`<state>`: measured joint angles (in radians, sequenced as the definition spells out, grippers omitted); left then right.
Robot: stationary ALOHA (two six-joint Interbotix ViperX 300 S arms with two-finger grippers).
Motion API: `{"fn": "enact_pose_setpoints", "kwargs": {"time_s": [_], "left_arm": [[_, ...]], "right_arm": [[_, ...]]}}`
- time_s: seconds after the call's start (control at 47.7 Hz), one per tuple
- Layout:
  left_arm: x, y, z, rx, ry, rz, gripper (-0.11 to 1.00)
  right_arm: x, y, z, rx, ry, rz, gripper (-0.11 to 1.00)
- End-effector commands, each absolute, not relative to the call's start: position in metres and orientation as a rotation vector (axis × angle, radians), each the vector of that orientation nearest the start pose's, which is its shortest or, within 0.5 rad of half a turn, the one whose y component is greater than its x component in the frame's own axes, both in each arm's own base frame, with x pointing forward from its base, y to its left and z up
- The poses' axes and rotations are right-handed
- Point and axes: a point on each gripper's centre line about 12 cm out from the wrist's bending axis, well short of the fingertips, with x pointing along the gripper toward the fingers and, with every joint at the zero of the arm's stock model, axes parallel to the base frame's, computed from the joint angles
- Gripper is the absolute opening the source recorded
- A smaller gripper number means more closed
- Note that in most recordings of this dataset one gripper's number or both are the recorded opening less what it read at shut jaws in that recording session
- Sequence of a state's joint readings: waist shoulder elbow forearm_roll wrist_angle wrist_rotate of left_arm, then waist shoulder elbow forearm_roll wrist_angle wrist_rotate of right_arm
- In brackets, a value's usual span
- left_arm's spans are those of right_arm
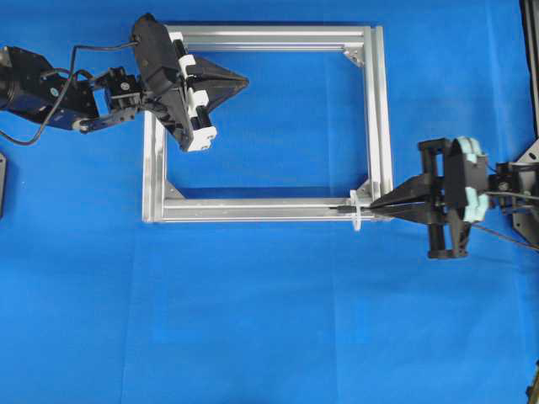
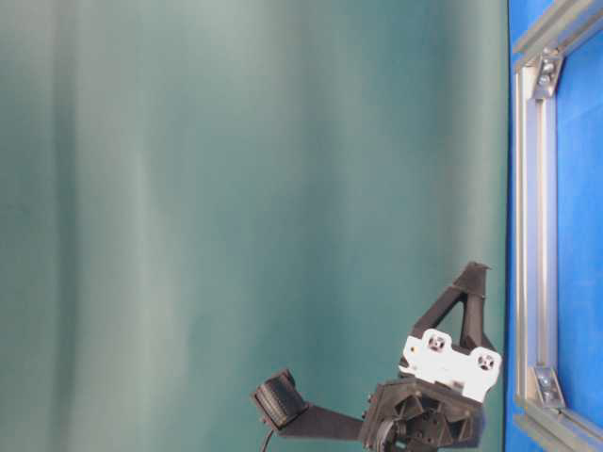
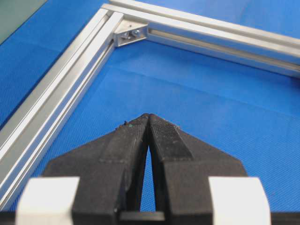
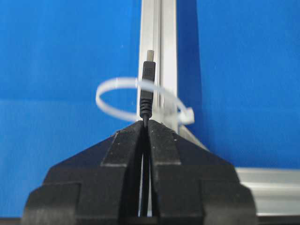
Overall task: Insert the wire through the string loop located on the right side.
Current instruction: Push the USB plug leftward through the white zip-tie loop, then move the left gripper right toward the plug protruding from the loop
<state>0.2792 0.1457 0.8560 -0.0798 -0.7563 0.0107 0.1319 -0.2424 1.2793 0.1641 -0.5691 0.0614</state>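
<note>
Blue woven cloth; rectangular grooved aluminium frame. Left gripper pinched closed, empty, inside frame. Right gripper clamps the wire; plug tip passes through the string loop on the frame's near right bar.

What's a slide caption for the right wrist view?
Right gripper, shut on the wire, holds its plug tip across the white string loop on the aluminium frame bar.

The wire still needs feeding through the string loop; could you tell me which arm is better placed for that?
Right: its gripper holds the wire at the string loop. The left gripper is shut, empty, far off.
</note>
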Motion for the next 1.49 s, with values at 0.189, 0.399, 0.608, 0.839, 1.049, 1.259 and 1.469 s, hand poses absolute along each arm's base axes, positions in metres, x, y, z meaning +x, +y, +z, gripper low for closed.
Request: {"fn": "enact_pose_setpoints", "kwargs": {"time_s": [0.189,0.399,0.608,0.839,1.049,1.259,1.469], "left_arm": [[0.364,0.11,0.149,-0.064,0.189,0.332,0.0],[0.364,0.109,0.149,-0.067,0.188,0.331,0.0],[0.366,0.093,0.147,-0.081,0.196,0.292,0.0],[0.374,0.043,0.146,-0.077,0.206,0.157,0.0],[0.378,-0.01,0.147,-0.068,0.208,0.018,0.0],[0.378,-0.036,0.148,-0.069,0.206,-0.047,0.0],[0.379,-0.036,0.148,-0.084,0.215,-0.046,0.0]], "right_arm": [[0.259,0.023,0.128,0.147,0.435,-0.005,-0.04],[0.258,0.023,0.128,0.146,0.435,-0.005,-0.04],[0.258,0.023,0.127,0.146,0.438,-0.005,-0.04],[0.258,0.023,0.127,0.145,0.437,-0.005,-0.04],[0.259,0.023,0.128,0.145,0.435,-0.005,-0.04],[0.258,0.023,0.128,0.145,0.437,-0.005,-0.04],[0.258,0.023,0.127,0.145,0.44,-0.005,-0.04]]}}
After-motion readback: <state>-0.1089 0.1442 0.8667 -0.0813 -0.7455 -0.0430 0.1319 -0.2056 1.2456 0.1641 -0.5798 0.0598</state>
